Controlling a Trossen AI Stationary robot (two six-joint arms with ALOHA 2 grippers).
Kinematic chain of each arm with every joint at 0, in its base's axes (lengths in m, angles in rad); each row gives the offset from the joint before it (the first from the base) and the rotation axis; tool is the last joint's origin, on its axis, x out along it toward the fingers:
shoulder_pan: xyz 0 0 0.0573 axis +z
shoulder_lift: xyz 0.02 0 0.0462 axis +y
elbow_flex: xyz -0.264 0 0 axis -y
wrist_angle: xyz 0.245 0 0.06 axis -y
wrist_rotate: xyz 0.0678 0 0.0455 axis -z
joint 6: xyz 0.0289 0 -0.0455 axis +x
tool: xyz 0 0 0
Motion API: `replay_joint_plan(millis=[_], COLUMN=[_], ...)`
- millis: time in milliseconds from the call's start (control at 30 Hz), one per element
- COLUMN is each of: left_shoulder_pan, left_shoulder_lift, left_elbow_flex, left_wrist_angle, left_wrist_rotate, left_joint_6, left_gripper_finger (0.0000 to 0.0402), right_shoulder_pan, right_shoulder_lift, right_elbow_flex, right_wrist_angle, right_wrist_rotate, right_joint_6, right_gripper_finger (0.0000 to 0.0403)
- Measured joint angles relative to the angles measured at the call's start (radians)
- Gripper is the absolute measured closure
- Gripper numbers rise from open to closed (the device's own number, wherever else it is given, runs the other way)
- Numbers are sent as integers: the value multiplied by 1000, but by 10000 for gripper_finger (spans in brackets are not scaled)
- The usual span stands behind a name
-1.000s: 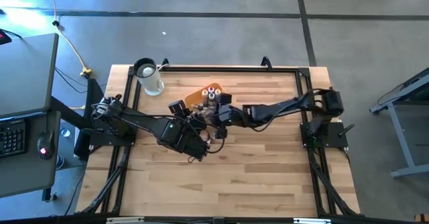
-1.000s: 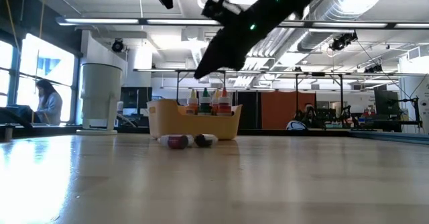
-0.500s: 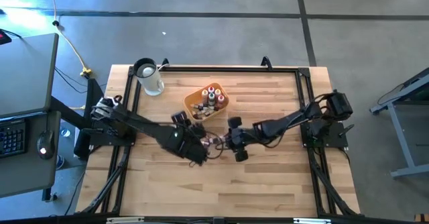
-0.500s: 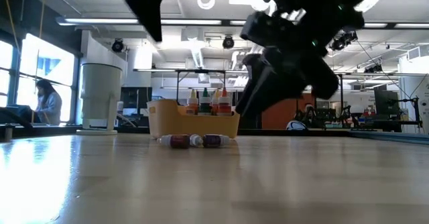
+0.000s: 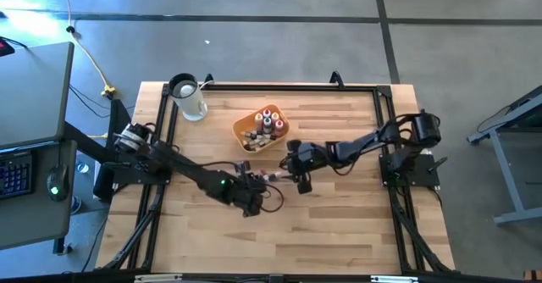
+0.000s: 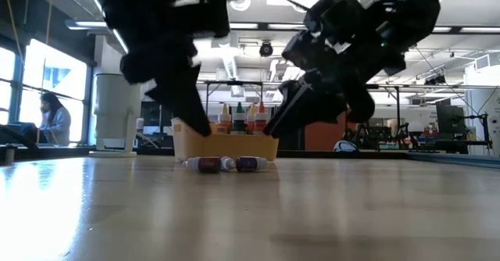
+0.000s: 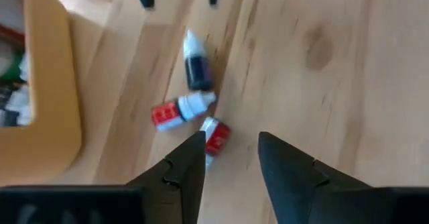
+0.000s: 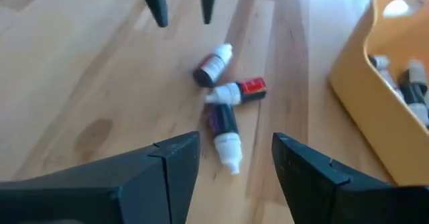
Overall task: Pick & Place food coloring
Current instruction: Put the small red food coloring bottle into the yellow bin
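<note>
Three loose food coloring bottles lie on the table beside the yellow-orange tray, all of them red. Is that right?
Not all red: two bottles have red labels, but the third bottle is dark. The left wrist view shows this. They do lie on the table beside the tray.

Left wrist view: the yellow-orange tray [image 7: 47,83] is cut off by the picture's edge, and the bottles inside it are blurred streaks. One red-labelled bottle [image 7: 214,138] lies partly hidden behind a finger of the left hand [image 7: 231,158]. Right wrist view: the tray is again cropped. High view: the loose bottles [image 5: 273,176] between the hands are too small to count.
</note>
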Motion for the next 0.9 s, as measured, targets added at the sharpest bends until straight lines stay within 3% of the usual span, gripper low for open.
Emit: replay_joint_plan(millis=[200,467,900], left_shoulder_pan=[45,135,199], left_shoulder_lift=[0,11,87], left_elbow_flex=[-59,-59,-55], left_wrist_angle=[55,91,41], left_wrist_rotate=[58,265,356], left_joint_6=[78,241,241], left_gripper_finger=[270,270,270], right_shoulder_pan=[-31,-56,-57], right_shoulder_lift=[45,46,46], right_elbow_flex=[0,0,0], right_wrist_angle=[13,14,6], right_wrist_rotate=[-21,-39,-37], right_joint_6=[-18,1,8], right_gripper_finger=[221,221,222])
